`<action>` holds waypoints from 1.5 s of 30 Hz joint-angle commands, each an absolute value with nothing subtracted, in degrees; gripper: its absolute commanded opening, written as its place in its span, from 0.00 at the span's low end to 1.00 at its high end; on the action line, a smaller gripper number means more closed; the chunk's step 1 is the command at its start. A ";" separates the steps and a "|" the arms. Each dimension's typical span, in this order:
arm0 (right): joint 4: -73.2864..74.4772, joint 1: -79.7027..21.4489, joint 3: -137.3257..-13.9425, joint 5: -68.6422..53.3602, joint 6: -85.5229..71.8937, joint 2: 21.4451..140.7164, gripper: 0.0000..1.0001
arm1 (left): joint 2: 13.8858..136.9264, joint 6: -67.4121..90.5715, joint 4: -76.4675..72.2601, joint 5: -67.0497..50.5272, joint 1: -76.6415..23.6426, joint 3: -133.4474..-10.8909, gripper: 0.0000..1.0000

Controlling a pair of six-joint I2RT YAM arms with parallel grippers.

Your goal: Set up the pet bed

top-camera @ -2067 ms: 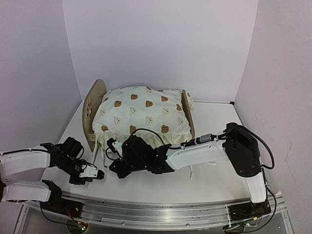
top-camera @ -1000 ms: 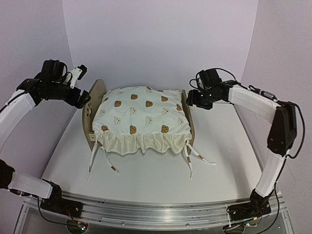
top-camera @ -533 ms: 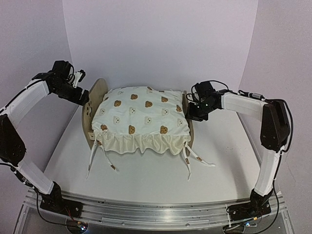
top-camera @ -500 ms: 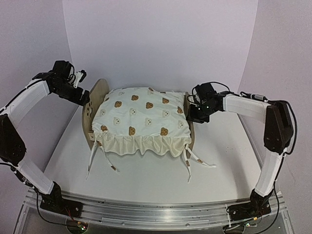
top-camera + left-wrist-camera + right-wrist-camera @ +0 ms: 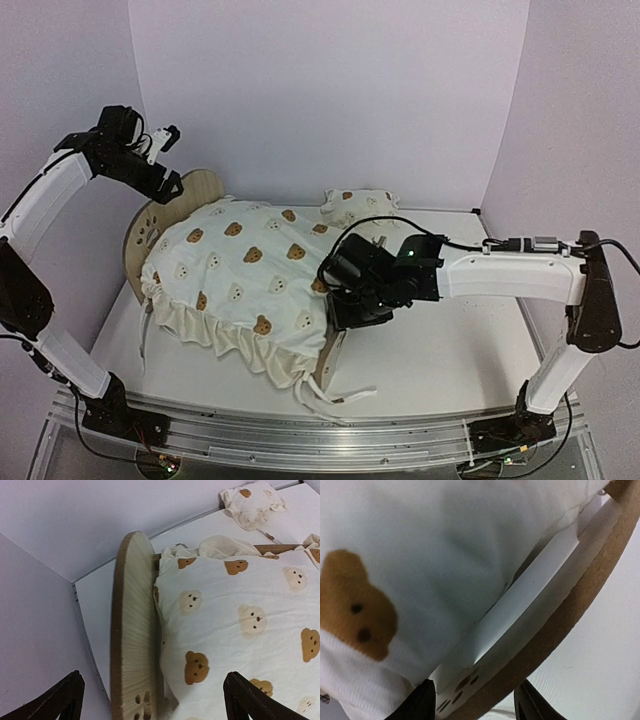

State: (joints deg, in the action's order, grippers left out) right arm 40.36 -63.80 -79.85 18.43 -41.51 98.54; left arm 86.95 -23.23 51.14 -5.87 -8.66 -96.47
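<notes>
The pet bed (image 5: 150, 215) lies slantwise on the table, its rounded wooden headboard (image 5: 132, 630) at the left and its footboard (image 5: 333, 352) toward the front. Cream bear-print bedding (image 5: 240, 270) covers it and hides the base. My left gripper (image 5: 170, 165) hangs open high above the headboard, and its fingers (image 5: 55, 700) touch nothing. My right gripper (image 5: 345, 300) is at the footboard (image 5: 560, 615), one finger on each side of the board, half open around it beside the bedding (image 5: 420, 555).
A small bear-print pillow (image 5: 358, 203) lies at the back near the wall. The bedding's ties (image 5: 335, 395) trail onto the white table (image 5: 450, 350) in front of the footboard. Purple walls close in the left, back and right.
The bed has swung round, its foot end now toward the front, and the pillow shows behind it. My right gripper has come in to the footboard. The left gripper stays high.
</notes>
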 commanded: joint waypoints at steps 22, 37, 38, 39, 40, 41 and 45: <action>52.64 -27.71 -131.73 -7.96 -12.76 131.84 0.58 | 63.19 -42.71 59.68 -3.41 -7.35 -45.77 0.69; 41.34 -28.19 -92.99 -22.25 -10.76 113.43 0.56 | 78.74 -36.77 27.60 -5.82 -7.24 -49.40 0.69; 39.91 -28.57 -89.26 -22.81 -11.32 111.52 0.56 | 80.38 -36.47 26.86 -8.15 -7.31 -51.35 0.69; 38.62 -29.00 -85.97 -23.04 -11.82 108.97 0.56 | 81.74 -36.33 26.46 -10.64 -7.39 -53.01 0.70; 37.56 -29.53 -82.28 -23.17 -12.32 107.09 0.56 | 83.49 -36.29 26.13 -13.35 -8.04 -54.51 0.70; 36.54 -30.21 -79.80 -23.01 -12.97 105.42 0.56 | 85.07 -36.24 25.83 -14.47 -9.07 -56.16 0.70; 31.70 -33.80 -71.59 -22.37 -16.93 98.92 0.56 | 92.06 -37.00 25.15 -13.69 -15.86 -61.88 0.71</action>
State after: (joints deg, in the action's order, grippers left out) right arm 36.34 -28.10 -77.68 -16.69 -13.31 104.89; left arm 87.14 -37.68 33.96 -7.34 -9.03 -54.59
